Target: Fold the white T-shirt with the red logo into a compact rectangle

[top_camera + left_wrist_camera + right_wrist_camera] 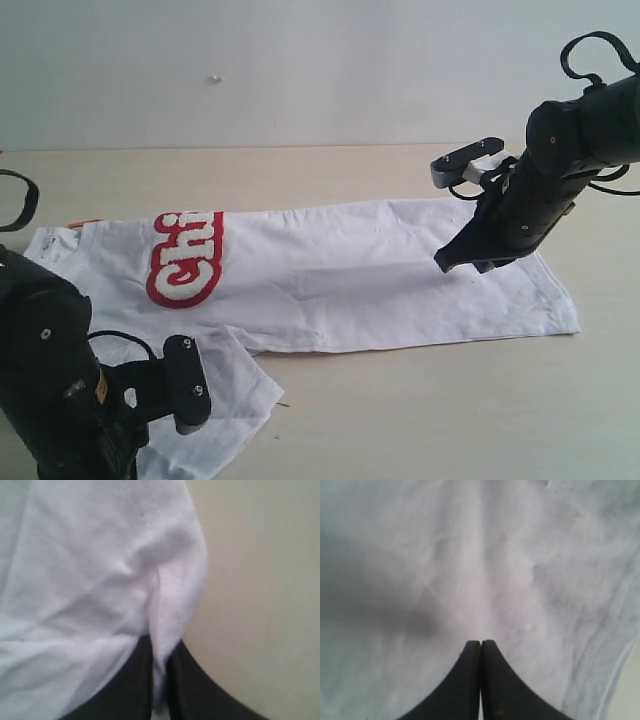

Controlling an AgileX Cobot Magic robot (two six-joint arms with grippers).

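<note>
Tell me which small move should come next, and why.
Probably the left gripper should carry the sleeve it pinches over the white T-shirt body: that sleeve sticks out past the folded edge, and the right gripper is shut on nothing.
</note>
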